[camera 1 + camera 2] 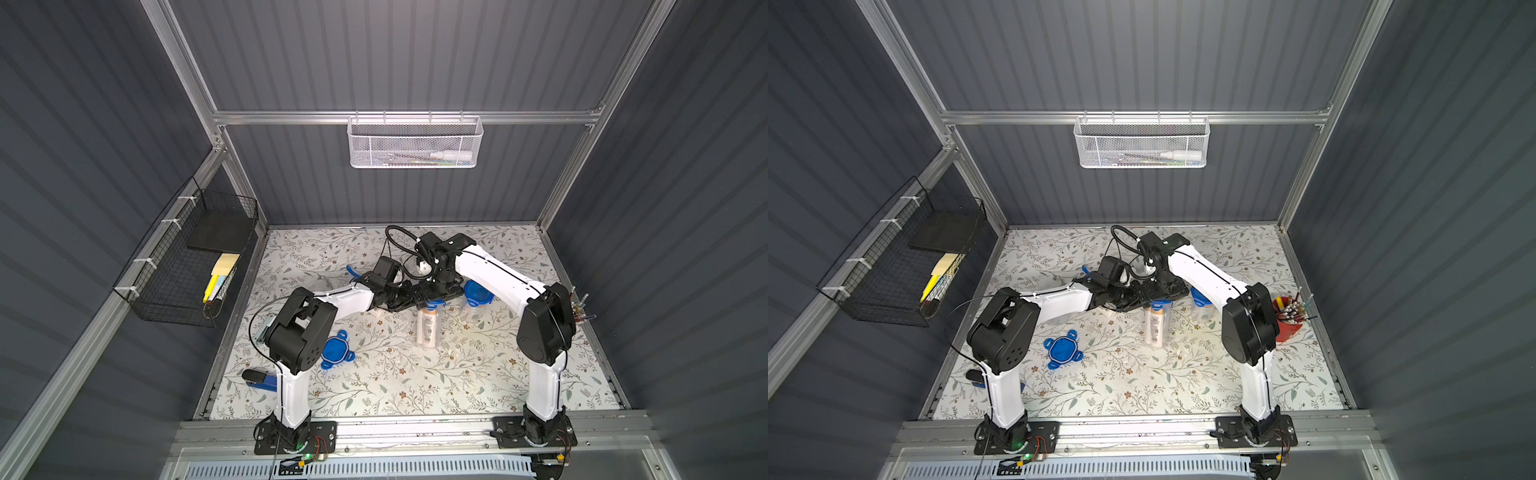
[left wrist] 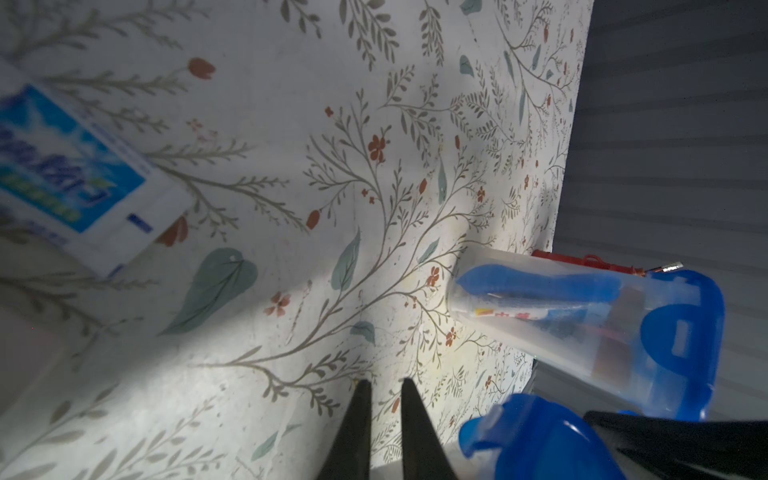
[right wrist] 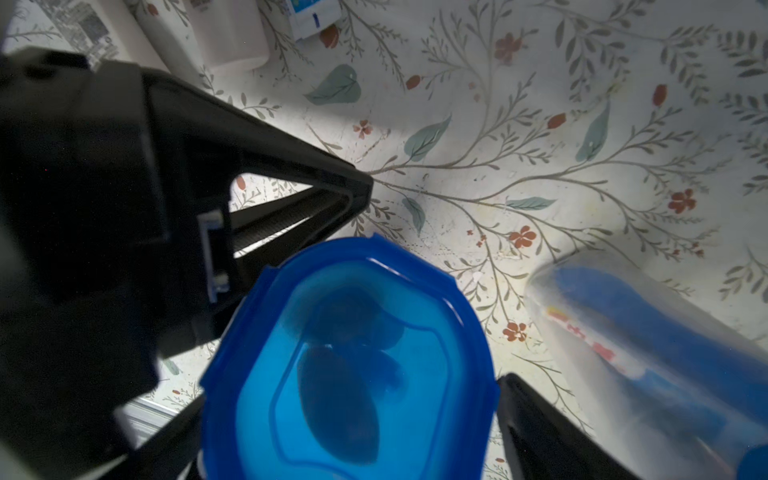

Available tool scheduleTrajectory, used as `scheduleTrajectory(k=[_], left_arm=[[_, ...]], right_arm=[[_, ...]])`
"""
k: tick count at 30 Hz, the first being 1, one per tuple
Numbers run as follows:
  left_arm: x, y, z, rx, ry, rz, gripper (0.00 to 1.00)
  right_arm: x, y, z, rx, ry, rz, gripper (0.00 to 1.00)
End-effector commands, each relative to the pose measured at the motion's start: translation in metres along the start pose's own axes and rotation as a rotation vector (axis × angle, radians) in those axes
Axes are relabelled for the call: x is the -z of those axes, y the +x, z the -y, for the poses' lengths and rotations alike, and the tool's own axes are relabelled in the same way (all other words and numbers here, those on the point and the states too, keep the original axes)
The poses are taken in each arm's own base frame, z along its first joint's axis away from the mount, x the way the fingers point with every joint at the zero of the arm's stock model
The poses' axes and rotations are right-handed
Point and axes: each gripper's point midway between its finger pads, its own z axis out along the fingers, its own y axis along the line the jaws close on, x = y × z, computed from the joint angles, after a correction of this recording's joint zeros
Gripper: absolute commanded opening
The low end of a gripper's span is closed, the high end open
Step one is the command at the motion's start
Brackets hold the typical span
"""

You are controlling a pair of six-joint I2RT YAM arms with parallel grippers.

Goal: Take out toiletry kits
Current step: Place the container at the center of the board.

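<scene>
Ribbed grey walls box in a floral-print bench [image 1: 395, 386], matt and flat. Both arms meet over the middle jar [image 3: 374, 291], clear plastic under a glossy blue clip lid.

The right tool [image 3: 349, 390] is spread wide on either side of that lid; whether it presses I cannot tell. The left tool [image 2: 384, 384], just beside the middle jar, is pinched narrow on nothing.

A second jar [image 2: 561, 332], near the middle jar, is also lidded. It holds a blue toothbrush [image 2: 540, 282] and a striped tube [image 2: 511, 313].

Two smooth white bottles [image 1: 428, 328] lie side by side near the middle jar. A white-blue tube [image 2: 70, 166] lies loose near them, and a loose lid [image 1: 336, 353] lies well apart.

By my reading, part of one kit is out and two jars are left to open.
</scene>
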Motion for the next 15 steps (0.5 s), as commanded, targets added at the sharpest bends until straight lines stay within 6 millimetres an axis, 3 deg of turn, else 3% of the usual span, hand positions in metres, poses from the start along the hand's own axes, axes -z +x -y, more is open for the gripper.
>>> scheduleTrajectory(k=[1,11,15], left_arm=[[0.001,0.002,0.003,-0.01,-0.007,-0.007,0.17],[0.012,-0.015,0.013,-0.054,-0.051,0.039,0.17],[0.022,-0.028,0.015,-0.061,-0.068,0.078,0.17]], right_arm=[[0.02,-0.013,-0.011,0.022,0.011,0.13,0.95],[0.06,-0.032,-0.005,0.065,0.133,0.426,0.91],[0.068,-0.042,0.0,0.08,0.163,0.533,0.91]])
